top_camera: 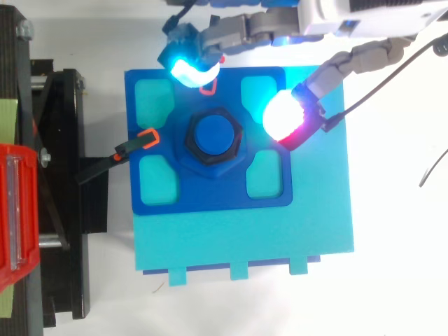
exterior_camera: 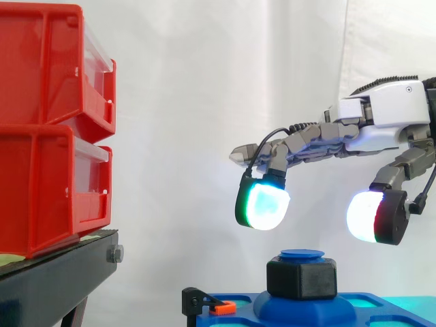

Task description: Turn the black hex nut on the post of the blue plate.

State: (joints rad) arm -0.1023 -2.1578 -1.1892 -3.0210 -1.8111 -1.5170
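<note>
A black hex nut [exterior_camera: 302,278] [top_camera: 213,139] sits on the blue post [top_camera: 214,134] at the middle of the blue plate [top_camera: 210,198]. My hand [exterior_camera: 381,116] hovers above the nut, reaching in from the right, and touches nothing. Its fingers [exterior_camera: 293,146] are spread and only loosely bent, with a cyan pad [exterior_camera: 264,204] to the left above the nut and the thumb's white and red pad [exterior_camera: 371,216] to the right. In the top view the hand [top_camera: 343,17] lies past the plate's far edge, its pads [top_camera: 285,115] over the far half of the plate.
Stacked red bins [exterior_camera: 51,129] rest on a black stand [exterior_camera: 61,276] at the left. Orange-tipped black clamps [top_camera: 133,147] [exterior_camera: 208,305] hold the plate's left and far edges. The plate lies on a cyan base [top_camera: 245,238].
</note>
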